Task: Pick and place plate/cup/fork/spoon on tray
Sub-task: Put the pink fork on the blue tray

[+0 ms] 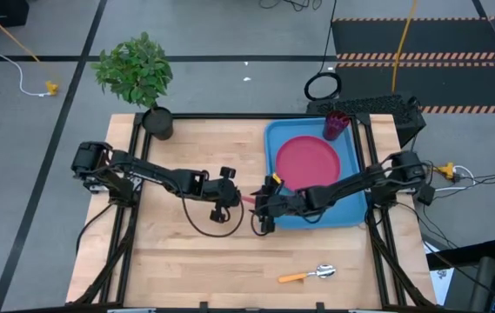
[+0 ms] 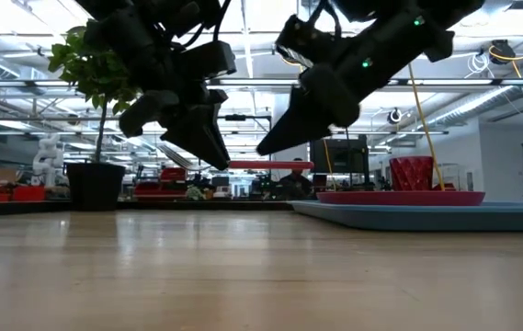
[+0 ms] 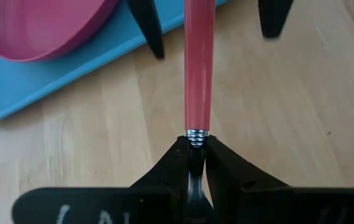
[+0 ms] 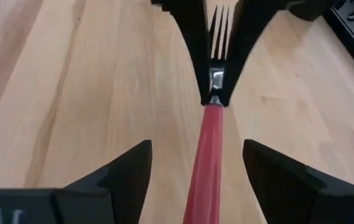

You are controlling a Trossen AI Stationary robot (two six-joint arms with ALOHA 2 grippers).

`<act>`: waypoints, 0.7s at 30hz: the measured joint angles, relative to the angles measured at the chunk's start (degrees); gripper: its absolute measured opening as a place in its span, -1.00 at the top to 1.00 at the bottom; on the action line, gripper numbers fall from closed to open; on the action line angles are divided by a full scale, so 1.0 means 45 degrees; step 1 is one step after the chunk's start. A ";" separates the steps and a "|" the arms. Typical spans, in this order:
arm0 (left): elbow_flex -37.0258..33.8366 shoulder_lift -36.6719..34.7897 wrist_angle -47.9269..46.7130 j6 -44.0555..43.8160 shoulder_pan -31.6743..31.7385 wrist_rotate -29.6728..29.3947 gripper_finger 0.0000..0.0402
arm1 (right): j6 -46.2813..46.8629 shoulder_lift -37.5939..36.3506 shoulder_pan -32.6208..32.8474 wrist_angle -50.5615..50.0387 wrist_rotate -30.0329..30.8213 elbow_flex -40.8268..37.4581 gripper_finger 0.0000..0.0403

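Observation:
A fork with a pink-red handle hangs level above the bare table between my two grippers. My left gripper is shut on it. My right gripper is open, with its fingers standing on either side of the handle's free end without touching it. The pink-red plate lies flat on the blue tray. The dark red cup stands upright at the tray's far right corner. A spoon with an orange handle lies on the table near the front edge. My left gripper pinches the fork's metal neck between its two fingers, just where the pink-red handle begins. The fingers slant down from the table's left to the fork. The fork is lifted clear of the table and level, its handle pointing toward the tray.
A black plant pot with a green plant stands at the table's far left corner. Bare wood lies under the grippers and toward the front edge. The tray's left rim is close beside the grippers.

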 joint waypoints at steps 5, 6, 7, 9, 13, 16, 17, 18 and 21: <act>0.0000 0.0000 -0.0002 -0.0044 -0.0008 0.0004 0.79 | -0.0465 0.0411 -0.0015 -0.0172 0.0049 0.0177 -0.11; 0.0000 -0.0002 -0.0002 -0.0050 -0.0008 0.0004 0.79 | -0.0517 0.0421 -0.0025 -0.0245 0.0103 0.0173 -0.09; 0.0000 -0.0005 -0.0002 -0.0119 -0.0008 0.0004 0.79 | -0.0523 0.0421 -0.0046 -0.0242 0.0242 0.0172 -0.07; 0.0000 -0.0005 0.0030 -0.0184 -0.0008 0.0007 0.79 | -0.0531 0.0421 -0.0069 -0.0422 0.0726 0.0177 -0.02; 0.0000 -0.0005 0.0129 -0.0266 -0.0004 0.0003 0.79 | -0.0550 0.0421 -0.0108 -0.0683 0.0968 0.0167 0.08; 0.0000 -0.0010 0.0185 -0.0388 0.0016 -0.0053 0.79 | -0.0584 0.0421 -0.0147 -0.1189 0.1000 0.0167 0.19; 0.0000 -0.0010 0.0262 -0.0445 0.0022 -0.0116 0.79 | -0.0565 0.0421 -0.0167 -0.1410 0.1015 0.0167 0.23; 0.0001 -0.0010 0.0318 -0.0481 0.0026 -0.0160 0.79 | -0.0561 0.0421 -0.0197 -0.1534 0.1035 0.0160 0.28; 0.0005 -0.0015 0.0343 -0.0495 0.0031 -0.0217 0.79 | -0.0572 0.0421 -0.0207 -0.1576 0.1039 0.0158 0.42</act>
